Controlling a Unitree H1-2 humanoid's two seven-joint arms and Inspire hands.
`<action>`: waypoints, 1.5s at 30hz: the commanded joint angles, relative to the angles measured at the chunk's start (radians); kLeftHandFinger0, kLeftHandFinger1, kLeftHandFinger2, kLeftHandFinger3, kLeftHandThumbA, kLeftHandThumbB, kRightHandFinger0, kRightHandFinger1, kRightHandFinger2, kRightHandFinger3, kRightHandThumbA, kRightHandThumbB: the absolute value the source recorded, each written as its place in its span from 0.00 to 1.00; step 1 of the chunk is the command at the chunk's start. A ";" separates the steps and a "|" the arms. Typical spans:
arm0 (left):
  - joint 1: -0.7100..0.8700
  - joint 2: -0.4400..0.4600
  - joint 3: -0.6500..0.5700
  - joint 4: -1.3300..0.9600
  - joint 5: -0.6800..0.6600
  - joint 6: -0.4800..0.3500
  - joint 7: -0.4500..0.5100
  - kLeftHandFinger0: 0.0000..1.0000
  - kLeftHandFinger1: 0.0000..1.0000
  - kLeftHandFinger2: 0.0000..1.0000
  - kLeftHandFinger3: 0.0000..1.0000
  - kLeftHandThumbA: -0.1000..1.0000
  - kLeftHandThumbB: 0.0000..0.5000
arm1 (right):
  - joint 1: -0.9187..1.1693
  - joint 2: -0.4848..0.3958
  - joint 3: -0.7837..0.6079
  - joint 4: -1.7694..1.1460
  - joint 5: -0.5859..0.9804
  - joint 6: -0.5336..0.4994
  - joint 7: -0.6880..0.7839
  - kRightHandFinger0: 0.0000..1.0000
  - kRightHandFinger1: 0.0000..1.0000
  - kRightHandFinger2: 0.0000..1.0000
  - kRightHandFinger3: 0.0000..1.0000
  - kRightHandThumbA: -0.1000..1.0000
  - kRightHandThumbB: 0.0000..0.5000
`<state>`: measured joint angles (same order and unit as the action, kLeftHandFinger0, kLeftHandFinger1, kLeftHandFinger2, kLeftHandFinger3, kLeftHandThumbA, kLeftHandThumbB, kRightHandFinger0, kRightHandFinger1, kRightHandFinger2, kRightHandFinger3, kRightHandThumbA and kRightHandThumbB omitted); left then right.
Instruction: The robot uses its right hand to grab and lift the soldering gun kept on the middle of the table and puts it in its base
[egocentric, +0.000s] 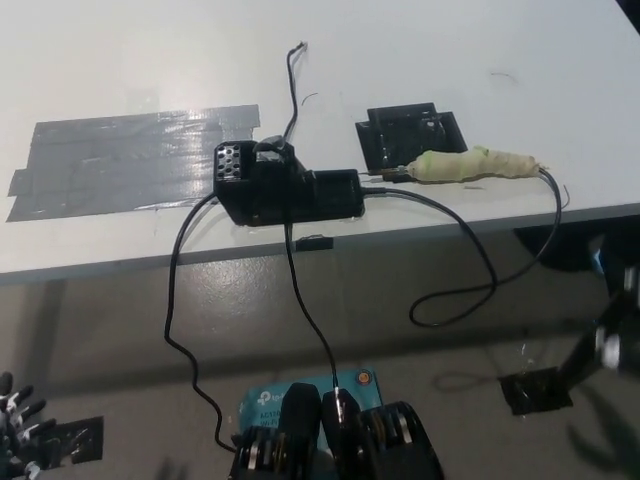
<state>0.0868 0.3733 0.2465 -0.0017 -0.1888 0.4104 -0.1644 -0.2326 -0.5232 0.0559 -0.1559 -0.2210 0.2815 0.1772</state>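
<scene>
With the soldering gun (470, 166) lying right of its black base (288, 187) near the table's (120, 60) front edge, the blurred right hand (612, 340), fingers unreadable, should approach its wrapped handle squarely from above.

— Where's the soldering gun (478, 166)?
— Lying on the white table (120, 60), tip at the black square pad (410, 135), just right of the black base (285, 185).
— Hands?
— Left hand (18, 425) low, lower left corner; right hand (615, 335) blurred, right edge.
</scene>
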 joint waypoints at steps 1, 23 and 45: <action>0.000 0.026 -0.001 -0.040 -0.011 0.015 -0.020 1.00 0.89 1.00 1.00 1.00 0.43 | -0.202 -0.023 -0.053 -0.119 -0.134 -0.078 -0.110 1.00 1.00 1.00 1.00 0.34 0.41; 0.002 0.027 0.013 -0.066 -0.030 0.057 -0.022 1.00 0.89 1.00 1.00 1.00 0.21 | -0.851 0.024 0.331 0.556 -0.374 -0.108 0.047 1.00 1.00 1.00 1.00 0.59 0.65; -0.002 0.046 -0.007 -0.066 0.001 0.052 -0.022 1.00 0.85 1.00 1.00 1.00 0.17 | -0.902 0.146 0.440 0.789 -0.364 -0.068 0.169 1.00 1.00 1.00 1.00 0.78 0.69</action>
<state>0.0879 0.3833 0.2342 -0.0350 -0.1956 0.4530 -0.1820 -1.1026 -0.3663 0.5026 0.6412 -0.5773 0.2124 0.3036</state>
